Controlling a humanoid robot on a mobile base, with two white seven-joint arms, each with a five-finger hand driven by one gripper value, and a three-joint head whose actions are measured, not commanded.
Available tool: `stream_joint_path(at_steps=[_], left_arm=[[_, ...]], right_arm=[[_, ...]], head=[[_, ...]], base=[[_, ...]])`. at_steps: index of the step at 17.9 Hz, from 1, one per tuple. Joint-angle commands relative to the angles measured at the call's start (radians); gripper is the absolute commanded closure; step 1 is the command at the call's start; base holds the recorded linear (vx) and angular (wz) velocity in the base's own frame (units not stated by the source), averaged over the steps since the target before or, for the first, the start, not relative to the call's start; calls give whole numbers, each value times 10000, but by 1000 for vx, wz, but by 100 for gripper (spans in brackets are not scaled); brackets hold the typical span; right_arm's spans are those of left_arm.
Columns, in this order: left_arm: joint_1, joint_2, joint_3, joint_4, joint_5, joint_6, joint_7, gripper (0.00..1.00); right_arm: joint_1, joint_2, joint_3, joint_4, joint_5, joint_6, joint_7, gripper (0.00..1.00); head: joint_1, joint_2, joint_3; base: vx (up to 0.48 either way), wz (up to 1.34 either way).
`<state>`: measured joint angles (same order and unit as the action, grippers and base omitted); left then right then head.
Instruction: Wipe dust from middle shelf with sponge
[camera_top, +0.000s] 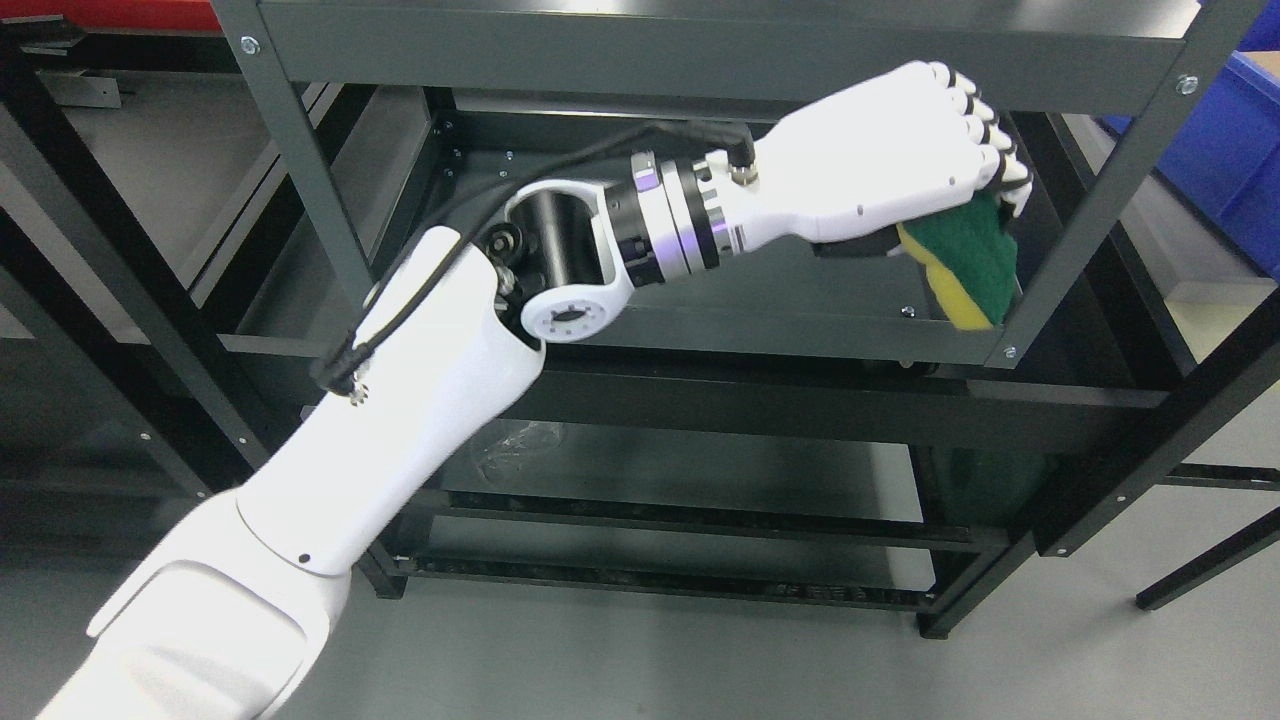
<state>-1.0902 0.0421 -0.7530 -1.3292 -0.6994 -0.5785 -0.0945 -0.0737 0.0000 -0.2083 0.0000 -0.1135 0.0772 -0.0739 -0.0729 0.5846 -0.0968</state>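
Left hand (900, 150) reaches into the rack, fingers (985, 120) curled tight round the sponge (965, 265), green side out w/ a yellow edge underneath. Sponge hangs below my palm at the right end of the middle shelf (780, 330), just beside the front-right post (1100, 190). Can't tell if it's touching the shelf. Blue bin (1225, 160) sits off right, outside the rack.

A dark grey metal shelf unit (700, 40) stood on a grey floor (620, 660), my left hand holding a green-and-yellow sponge (965, 262) near the middle shelf's front right corner; crumpled clear plastic (515, 445) lay on the lower shelf (700, 470).
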Motion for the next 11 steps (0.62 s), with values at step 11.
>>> stream_joint_path(at_steps=[11], left_arm=[[6560,-246,5624,-1233,6700,3420,2034,100]], right_arm=[[0,-175,12,-174,0,-5,2,0]], head=[[0,0,0]], base=[[0,0]])
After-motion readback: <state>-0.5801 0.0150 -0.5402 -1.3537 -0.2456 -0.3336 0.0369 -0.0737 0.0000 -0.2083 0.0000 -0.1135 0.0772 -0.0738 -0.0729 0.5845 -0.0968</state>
